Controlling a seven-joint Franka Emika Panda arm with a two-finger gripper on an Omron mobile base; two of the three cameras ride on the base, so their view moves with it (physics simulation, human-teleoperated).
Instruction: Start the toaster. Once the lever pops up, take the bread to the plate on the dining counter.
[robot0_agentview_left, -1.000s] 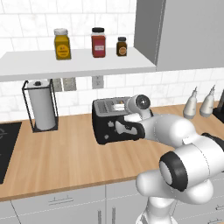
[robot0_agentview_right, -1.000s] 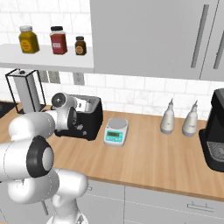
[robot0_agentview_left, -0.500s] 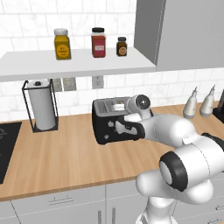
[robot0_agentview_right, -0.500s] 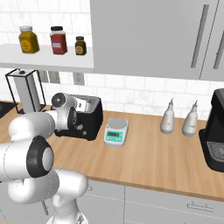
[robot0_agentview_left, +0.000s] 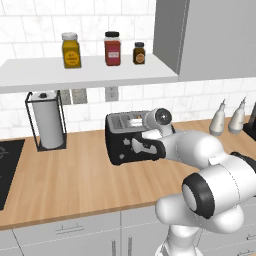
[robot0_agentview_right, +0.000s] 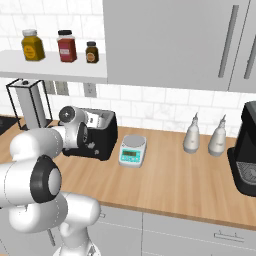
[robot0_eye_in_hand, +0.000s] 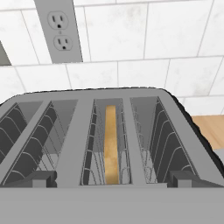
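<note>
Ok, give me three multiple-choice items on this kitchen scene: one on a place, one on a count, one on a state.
1. Where does the bread sit?
A. on the scale
B. in a slot of the toaster
C. on the shelf

2. How many jars stand on the shelf?
A. two
B. five
C. three

3. How is the hand?
A. open over the toaster, holding nothing
B. shut on the bread
C. shut on the paper towel roll

Answers:
1 B, since the hand view shows the slice standing on edge in the third slot from the left.
2 C, since the left base view shows a yellow, a red and a small dark jar.
3 A, since the two finger tips stand far apart with the bread down in its slot.
</note>
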